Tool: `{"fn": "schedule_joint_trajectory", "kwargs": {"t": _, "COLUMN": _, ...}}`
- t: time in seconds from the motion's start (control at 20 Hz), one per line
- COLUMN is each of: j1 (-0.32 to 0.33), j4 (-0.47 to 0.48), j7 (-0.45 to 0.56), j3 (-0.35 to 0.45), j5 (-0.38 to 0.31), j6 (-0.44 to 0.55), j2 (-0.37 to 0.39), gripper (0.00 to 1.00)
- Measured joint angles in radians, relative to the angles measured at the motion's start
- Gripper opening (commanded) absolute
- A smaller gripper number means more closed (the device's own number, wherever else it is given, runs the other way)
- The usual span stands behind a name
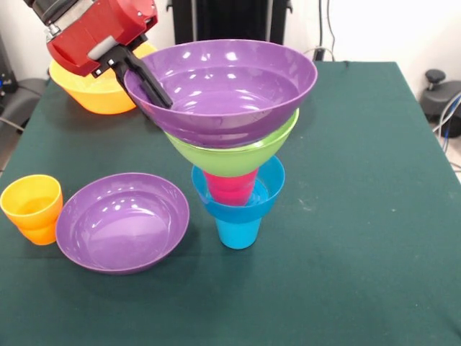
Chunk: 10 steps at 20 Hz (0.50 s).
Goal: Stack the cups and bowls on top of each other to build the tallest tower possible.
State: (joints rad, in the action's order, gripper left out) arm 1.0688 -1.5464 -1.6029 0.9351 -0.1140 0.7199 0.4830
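Observation:
A tower stands mid-table: a blue cup at the base, a small blue bowl on it, a red cup in that bowl, then a lime green bowl. A wide purple bowl sits on top, slightly tilted. My gripper is shut on that bowl's left rim. One black finger lies inside the bowl; the other is hidden behind its wall.
A second purple bowl rests on the green table at the front left, with an orange cup beside it. A large orange-yellow bowl stands at the back left, behind the gripper.

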Motion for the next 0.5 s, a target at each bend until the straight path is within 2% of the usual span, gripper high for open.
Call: {"fn": "schedule_joint_trajectory", "kwargs": {"t": 0.5, "j1": 0.048, "j4": -0.063, "j7": 0.0, "j3": -0.001, "j5": 0.0, "j6": 0.0, "j2": 0.0, "gripper": 0.0}}
